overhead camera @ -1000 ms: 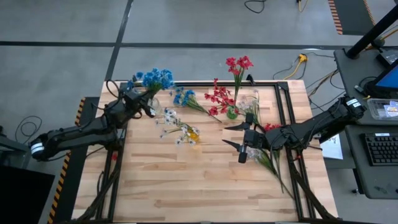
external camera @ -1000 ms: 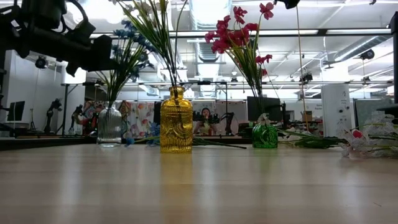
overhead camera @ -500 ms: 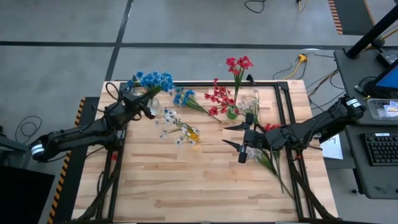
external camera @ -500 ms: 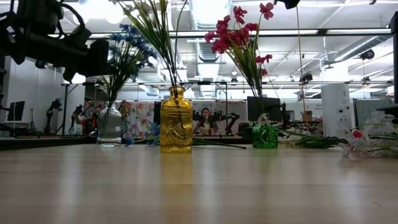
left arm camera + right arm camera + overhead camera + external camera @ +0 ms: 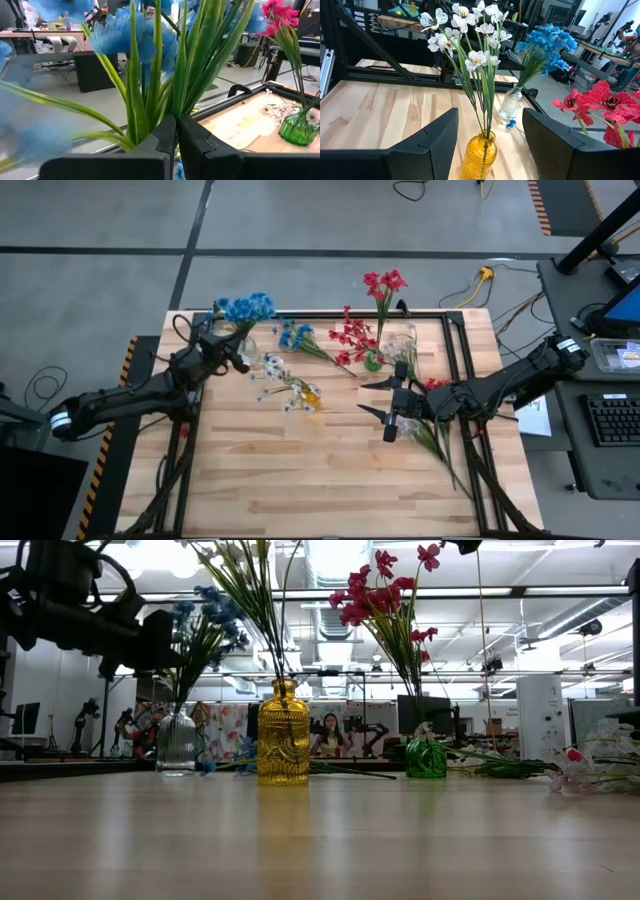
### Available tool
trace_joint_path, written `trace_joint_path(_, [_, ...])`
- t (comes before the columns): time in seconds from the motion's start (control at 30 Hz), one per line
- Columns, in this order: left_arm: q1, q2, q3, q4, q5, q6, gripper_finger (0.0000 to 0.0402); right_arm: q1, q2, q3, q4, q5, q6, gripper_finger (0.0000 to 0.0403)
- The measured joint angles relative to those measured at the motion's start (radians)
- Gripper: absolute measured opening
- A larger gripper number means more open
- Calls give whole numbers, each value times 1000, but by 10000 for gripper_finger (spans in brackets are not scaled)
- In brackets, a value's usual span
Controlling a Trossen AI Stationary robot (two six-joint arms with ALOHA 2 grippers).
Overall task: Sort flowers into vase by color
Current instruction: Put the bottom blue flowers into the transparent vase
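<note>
My left gripper is at the far left of the table, shut on a blue sprig that stands with its stems in the clear glass vase. A second blue sprig lies flat on the table. White flowers stand in the yellow vase, and red flowers stand in the green vase. My right gripper is open above the table's middle right and touches nothing. My left gripper pinches the blue sprig's green stems and leaves between its two fingers, below the blossoms. The leaves fan out past the fingertips. The sprig stands roughly upright, and its lower stems reach into the clear vase's mouth.
Loose sprigs with white and red blossoms lie on the table's right side, under my right arm. A black frame runs along the far and right edges. Bare wood fills the near half.
My left gripper has sunk a little, still shut, and the blue blossoms have come down with it over the clear vase.
</note>
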Motion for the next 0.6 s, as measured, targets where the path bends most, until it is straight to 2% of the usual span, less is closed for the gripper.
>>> trace_joint_path(0.13, [0,-1,-22,47,0,-2,0,0,0,0,0,0,0,215])
trace_joint_path(0.6, [0,-1,-36,52,1,-27,0,0,0,0,-1,0,0,215])
